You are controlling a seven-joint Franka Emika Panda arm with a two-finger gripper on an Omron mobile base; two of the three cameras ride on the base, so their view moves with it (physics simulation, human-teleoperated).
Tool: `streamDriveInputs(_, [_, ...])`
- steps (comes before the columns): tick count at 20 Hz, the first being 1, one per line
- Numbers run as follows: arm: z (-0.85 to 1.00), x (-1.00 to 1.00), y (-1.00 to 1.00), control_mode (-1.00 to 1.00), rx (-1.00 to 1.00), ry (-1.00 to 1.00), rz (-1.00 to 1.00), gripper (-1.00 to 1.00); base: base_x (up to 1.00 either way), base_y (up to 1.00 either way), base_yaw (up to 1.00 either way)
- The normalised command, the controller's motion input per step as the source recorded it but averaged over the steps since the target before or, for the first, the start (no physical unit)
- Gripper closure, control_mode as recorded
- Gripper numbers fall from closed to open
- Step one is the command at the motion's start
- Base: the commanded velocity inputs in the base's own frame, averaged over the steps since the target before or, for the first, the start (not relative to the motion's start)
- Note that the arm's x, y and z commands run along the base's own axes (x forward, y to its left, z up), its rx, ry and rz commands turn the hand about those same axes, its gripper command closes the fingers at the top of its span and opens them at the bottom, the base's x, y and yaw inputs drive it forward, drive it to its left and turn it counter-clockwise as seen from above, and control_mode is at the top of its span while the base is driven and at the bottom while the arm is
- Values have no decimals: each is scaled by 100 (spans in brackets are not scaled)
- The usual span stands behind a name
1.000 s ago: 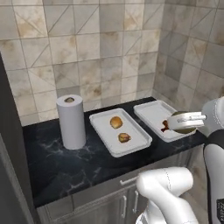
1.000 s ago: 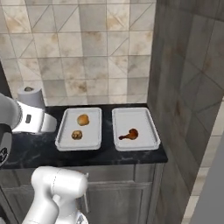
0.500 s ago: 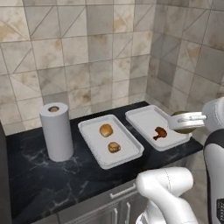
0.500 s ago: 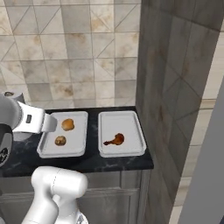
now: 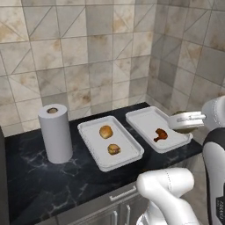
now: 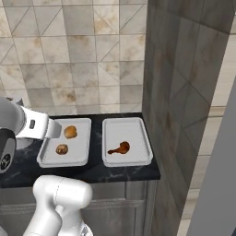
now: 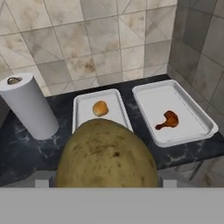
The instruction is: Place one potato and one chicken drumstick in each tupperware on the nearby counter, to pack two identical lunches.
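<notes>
Gripper [image 7: 103, 183] clamped on potato [image 7: 107, 154], above counter [image 5: 52, 184] edge; drumstick [image 5: 161, 134] in right tray [image 5: 143, 117], two items in left tray [image 5: 90, 132].

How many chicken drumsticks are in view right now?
2. One drumstick lies in the right tray. The left tray holds two round brown pieces, a potato and a drumstick. The potato in the gripper hides nothing the base views miss.
</notes>
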Motion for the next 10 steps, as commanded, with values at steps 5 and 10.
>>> streamDriveInputs(5, [-22, 41, -27, -100, -3, 0, -15, 100, 0, 0, 0])
streamDriveInputs(10, [-27, 62, -43, -100, -2, 3, -21, 100, 0, 0, 0])
